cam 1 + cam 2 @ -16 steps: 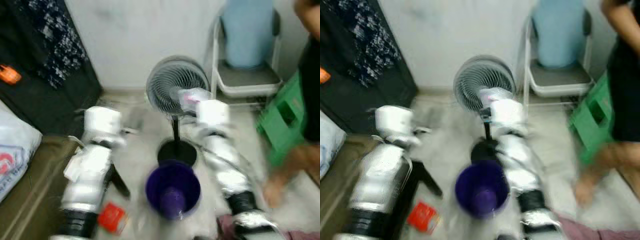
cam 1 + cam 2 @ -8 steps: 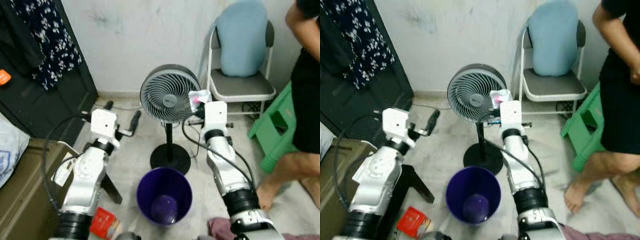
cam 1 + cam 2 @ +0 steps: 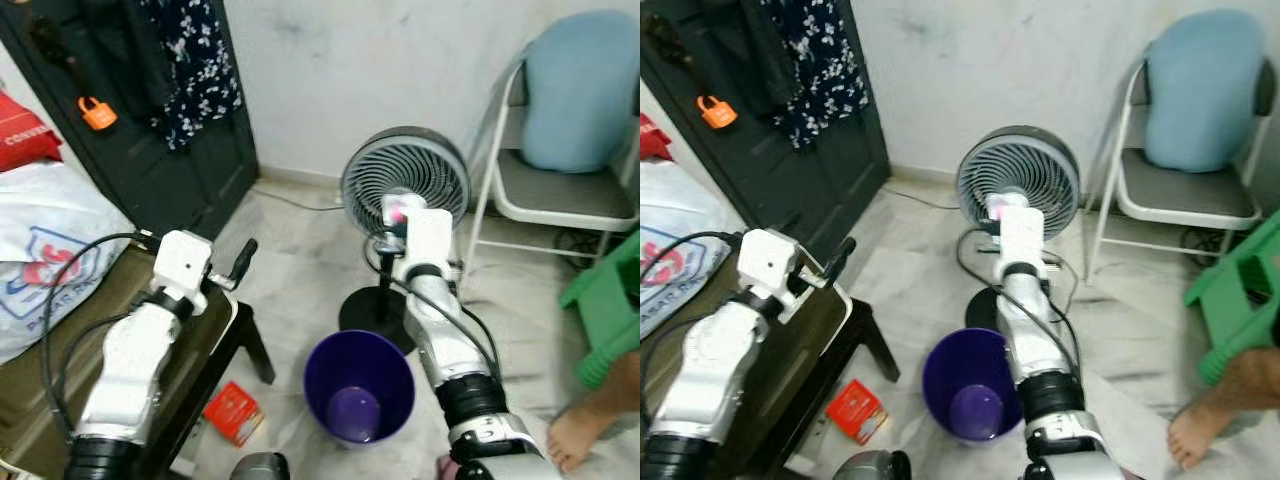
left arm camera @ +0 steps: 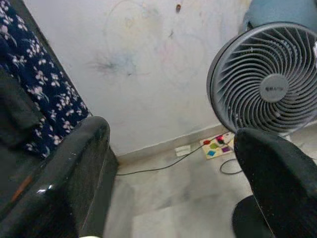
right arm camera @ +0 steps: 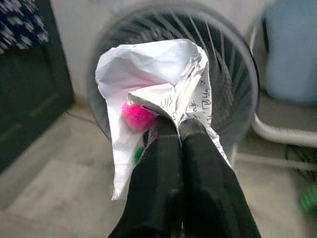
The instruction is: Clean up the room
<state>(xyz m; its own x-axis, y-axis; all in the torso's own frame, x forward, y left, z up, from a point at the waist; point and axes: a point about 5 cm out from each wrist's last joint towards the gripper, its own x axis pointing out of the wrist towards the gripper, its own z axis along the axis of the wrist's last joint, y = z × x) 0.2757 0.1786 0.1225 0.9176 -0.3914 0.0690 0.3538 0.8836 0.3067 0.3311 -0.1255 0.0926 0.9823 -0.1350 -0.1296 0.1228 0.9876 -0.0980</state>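
My right gripper (image 5: pixel 174 128) is shut on a crumpled white paper (image 5: pixel 148 82) wrapped round something pink; it is held up in front of the grey standing fan (image 3: pixel 404 180). The same paper (image 3: pixel 398 209) shows just past the right wrist, above and behind the purple bin (image 3: pixel 359 386), which stands on the floor between my arms. My left gripper (image 4: pixel 168 163) is open with nothing between its fingers (image 3: pixel 240 262), raised over a dark low table (image 3: pixel 215 340). A red packet (image 3: pixel 231 412) lies on the floor by that table's leg.
A black door (image 3: pixel 150 130) with floral cloth and an orange padlock stands at left, a white printed bag (image 3: pixel 50 250) beside it. A chair (image 3: pixel 560 190) with a blue cushion and a green stool (image 3: pixel 610 310) are at right. A person's foot (image 3: pixel 585 440) rests at bottom right.
The camera has swung left: fan, bin and chair sit further right, and more of the door and bag has come into view. Both arms have moved sideways and down, the right still holding the paper.
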